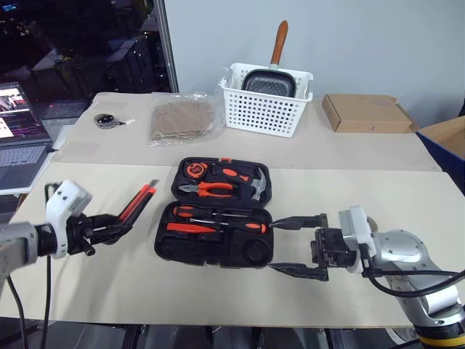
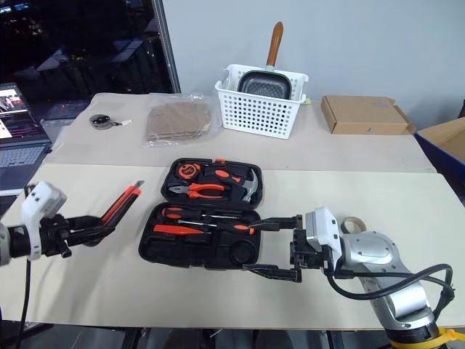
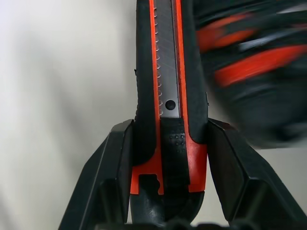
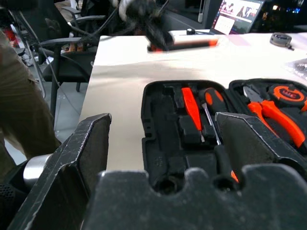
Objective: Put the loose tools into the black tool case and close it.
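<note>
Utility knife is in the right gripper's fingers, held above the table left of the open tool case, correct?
Wrong gripper. The utility knife sits between the fingers of the left gripper, held above the table left of the open tool case, as the left wrist view shows. The right gripper is open and holds nothing.

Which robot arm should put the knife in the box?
The left. Its gripper already holds the utility knife beside the open tool case. The right gripper is open with nothing in it.
</note>
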You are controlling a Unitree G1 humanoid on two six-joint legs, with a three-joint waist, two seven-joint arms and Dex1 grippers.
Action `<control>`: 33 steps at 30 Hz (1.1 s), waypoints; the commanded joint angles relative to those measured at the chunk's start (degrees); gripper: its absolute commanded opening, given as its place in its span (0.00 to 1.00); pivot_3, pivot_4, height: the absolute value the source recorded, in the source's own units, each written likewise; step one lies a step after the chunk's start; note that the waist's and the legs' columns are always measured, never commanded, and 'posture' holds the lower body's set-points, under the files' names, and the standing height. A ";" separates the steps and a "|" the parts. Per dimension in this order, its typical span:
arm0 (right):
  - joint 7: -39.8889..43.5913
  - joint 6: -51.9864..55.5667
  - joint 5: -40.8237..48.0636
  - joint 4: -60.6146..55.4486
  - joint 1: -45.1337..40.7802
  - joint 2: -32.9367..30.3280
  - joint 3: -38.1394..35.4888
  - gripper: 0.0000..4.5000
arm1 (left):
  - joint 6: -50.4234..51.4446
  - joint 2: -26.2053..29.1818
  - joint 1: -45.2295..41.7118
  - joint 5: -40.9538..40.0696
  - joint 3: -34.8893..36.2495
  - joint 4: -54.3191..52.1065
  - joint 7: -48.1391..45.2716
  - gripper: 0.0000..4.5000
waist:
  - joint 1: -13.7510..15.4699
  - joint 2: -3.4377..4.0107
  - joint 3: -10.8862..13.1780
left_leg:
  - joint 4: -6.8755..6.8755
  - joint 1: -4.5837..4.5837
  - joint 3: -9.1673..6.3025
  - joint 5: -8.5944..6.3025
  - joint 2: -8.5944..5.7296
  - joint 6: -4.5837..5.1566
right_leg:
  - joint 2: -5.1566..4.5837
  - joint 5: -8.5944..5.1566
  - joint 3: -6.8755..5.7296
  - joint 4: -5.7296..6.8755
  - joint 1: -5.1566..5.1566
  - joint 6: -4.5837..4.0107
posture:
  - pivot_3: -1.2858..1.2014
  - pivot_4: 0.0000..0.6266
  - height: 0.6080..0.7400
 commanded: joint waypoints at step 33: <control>1.01 -2.41 1.94 -4.05 12.13 -4.91 -13.03 0.90 | -26.07 -8.91 -27.08 30.71 -41.21 11.57 -23.14 0.40 | -0.27 0.07 0.02 | 0.53 -0.01 0.14 -0.09 0.05 0.24 | 0.66 0.03 0.57 0.10 0.08 0.25 | 0.52 0.24 1.00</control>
